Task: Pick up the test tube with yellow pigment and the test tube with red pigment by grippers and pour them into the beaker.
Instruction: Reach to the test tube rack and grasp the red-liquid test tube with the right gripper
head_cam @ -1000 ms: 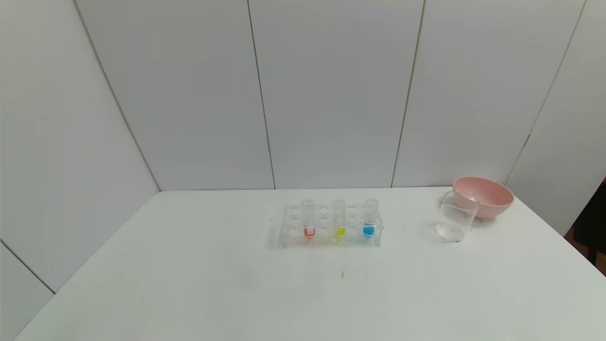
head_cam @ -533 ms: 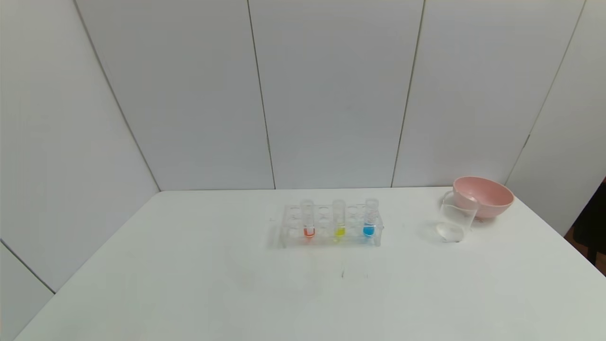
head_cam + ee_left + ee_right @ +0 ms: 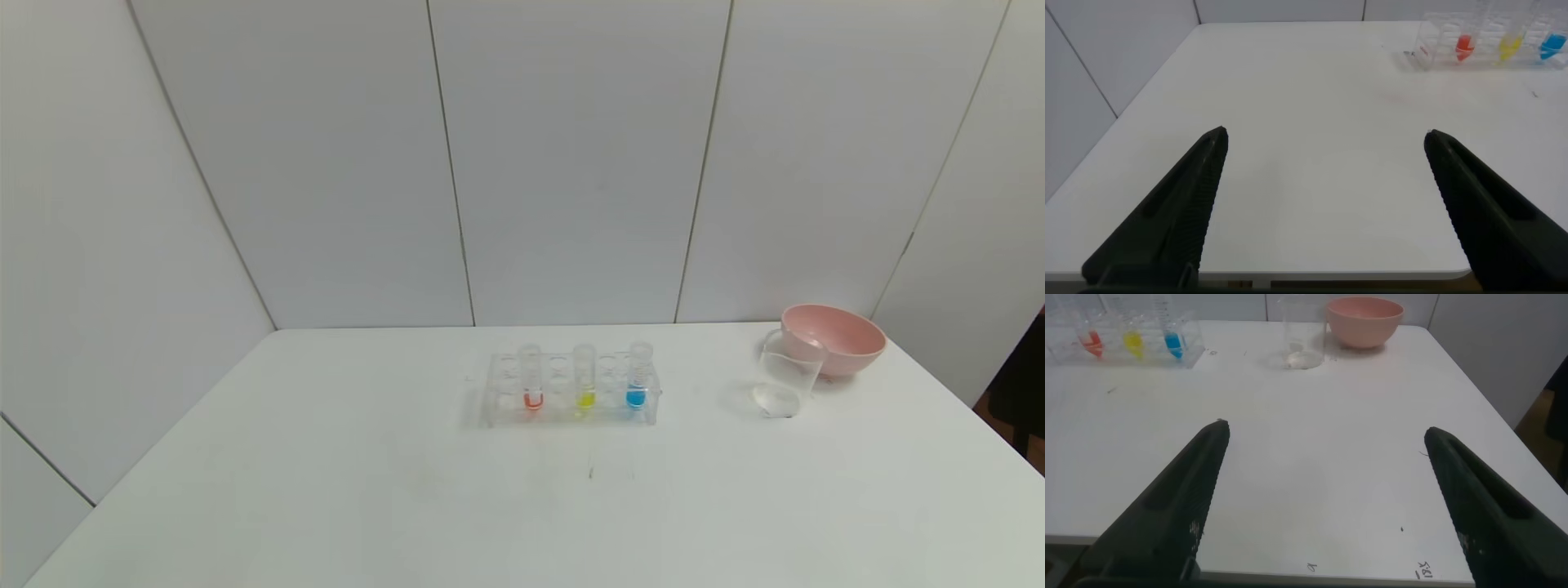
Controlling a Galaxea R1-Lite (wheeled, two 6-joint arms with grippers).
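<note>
Both grippers, left [image 3: 1323, 139] and right [image 3: 1323, 433], spread wide, empty, at table's [image 3: 326, 490] near edge. Red tube [image 3: 531, 377], yellow tube [image 3: 584, 377] racked mid-table; beaker [image 3: 785, 384] near far right corner. Risk: blue tube [image 3: 638, 376] adjacent, wrong pick; clear beaker poss. missed, spill.

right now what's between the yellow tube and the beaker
The blue tube, in the same clear rack as the yellow tube, then bare table up to the beaker. The head view shows it.

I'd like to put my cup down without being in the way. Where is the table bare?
The whole near half of the table, in front of the tube rack, is bare, as is the stretch left of the rack. The far right corner is crowded: the beaker stands right by the pink bowl.
</note>
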